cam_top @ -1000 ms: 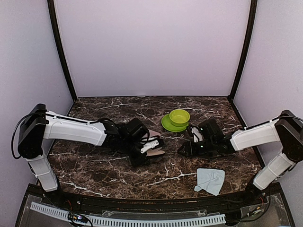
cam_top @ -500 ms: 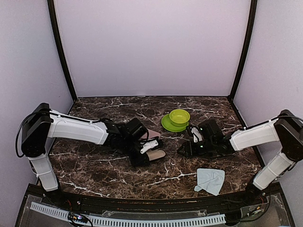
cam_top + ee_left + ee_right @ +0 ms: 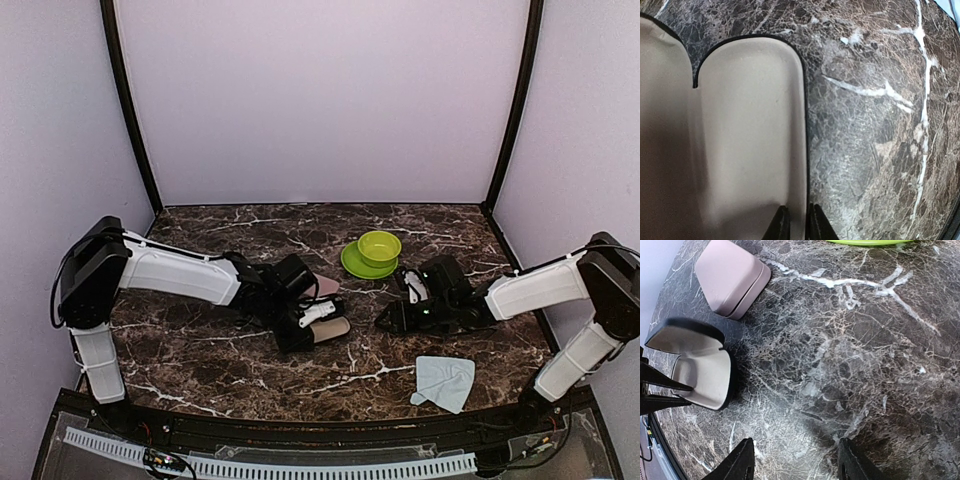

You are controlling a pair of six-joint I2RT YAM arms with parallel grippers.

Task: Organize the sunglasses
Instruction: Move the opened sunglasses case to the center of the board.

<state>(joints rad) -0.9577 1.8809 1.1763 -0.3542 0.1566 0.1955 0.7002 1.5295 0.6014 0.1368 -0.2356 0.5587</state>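
Lavender walls (image 3: 320, 100) close in three sides of the dark marble counter (image 3: 200, 350), with black posts (image 3: 128, 110) in the back corners. From the top view I have bare marble along the back wall, in the near-left quarter, and in the middle strip in front of the two claws. A cloth (image 3: 445, 382) lies near the front edge on the right. A bowl (image 3: 380, 245) sits on a plate (image 3: 350, 265) right of centre, toward the back.

My left arm (image 3: 180, 275) is stretched low across the counter to the centre. On its wrist view the left claw (image 3: 798, 226) is closing around the right rim of the open black case (image 3: 750, 130), one of its fingers (image 3: 782, 227) inside on the beige lining and the other outside over the marble. The pink case (image 3: 322, 287) lies shut just behind, near the black case but apart from it.

My right arm (image 3: 530, 290) reaches in low from the right, its wrist just in front of the plate. The right claw (image 3: 796, 465) hangs over bare marble with its fingers apart and nothing between them, well apart from both cases.

Where the sunglasses lie I cannot tell from these views.
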